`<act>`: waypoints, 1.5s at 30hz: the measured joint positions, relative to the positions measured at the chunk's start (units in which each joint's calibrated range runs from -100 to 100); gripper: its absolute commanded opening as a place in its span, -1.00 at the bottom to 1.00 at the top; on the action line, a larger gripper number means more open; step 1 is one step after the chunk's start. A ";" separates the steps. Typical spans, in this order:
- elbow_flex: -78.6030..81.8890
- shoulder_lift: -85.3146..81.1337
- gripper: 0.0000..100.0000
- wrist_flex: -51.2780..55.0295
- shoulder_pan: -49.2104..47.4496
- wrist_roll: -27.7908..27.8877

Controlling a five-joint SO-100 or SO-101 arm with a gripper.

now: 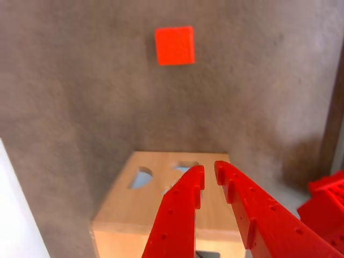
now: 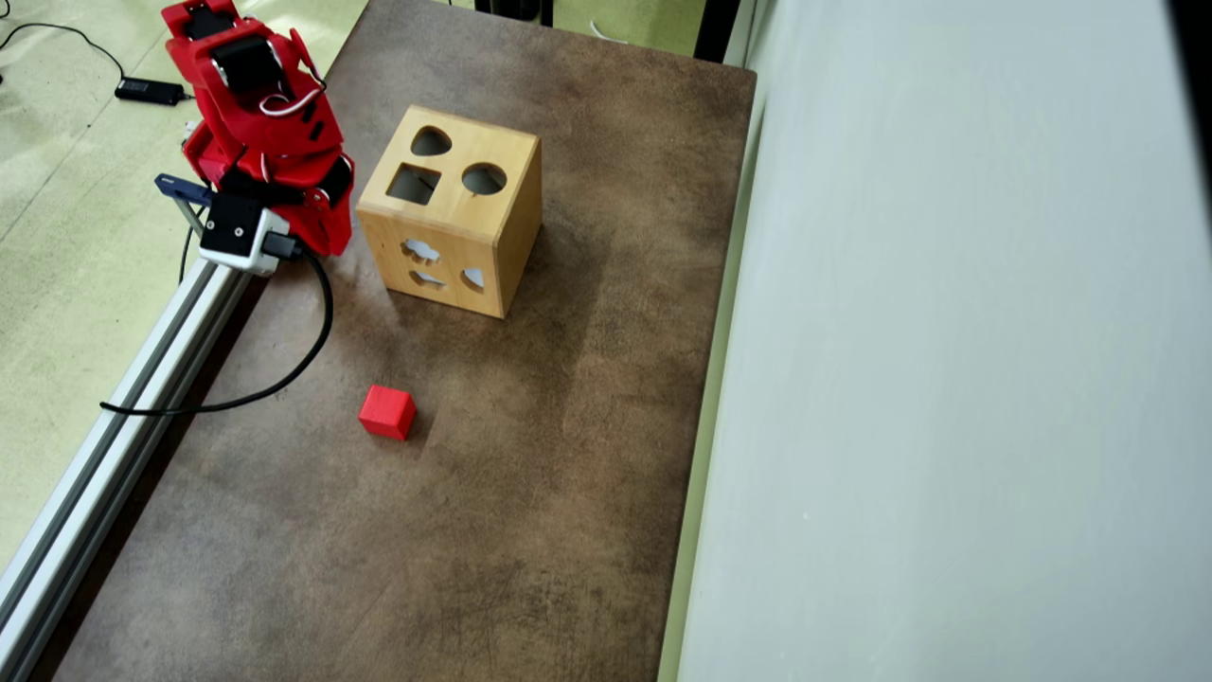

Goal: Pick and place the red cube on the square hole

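Going left to right in the overhead view: the red arm (image 2: pixel 260 123) sits folded up at the top-left corner of the brown bench (image 2: pixel 568 493), right next to an aluminium rail (image 2: pixel 123 426) that runs down the bench's left edge. A black cable (image 2: pixel 284 374) loops off the arm's wrist camera and across the bench surface.

Just right of the arm is the wooden box (image 2: pixel 454 213), sitting square on the bench. Its top face has three cut-outs: a teardrop-ish one at the back, the square hole (image 2: pixel 414 184) at the front-left, and a round hole (image 2: pixel 484 178) to the right of that. More shaped cut-outs show on the side face.

The red cube (image 2: pixel 387 412) is on the bench, well apart from the box, below it in this view and a bit left of the box's centre. Nothing's touching it.

In the wrist view the jaws (image 1: pixel 209 174) come in from the bottom edge, hanging over the box (image 1: pixel 145 215) with only a narrow gap at the tips, nearly closed and holding nothing. The cube (image 1: pixel 174 45) shows up near the top of that view, past the box, untouched.
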 measured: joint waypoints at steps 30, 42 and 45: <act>-14.90 14.41 -0.91 -1.53 1.94 4.10; -14.90 14.41 -0.91 -1.45 1.94 4.10; -14.90 14.41 -0.91 -1.45 1.94 4.10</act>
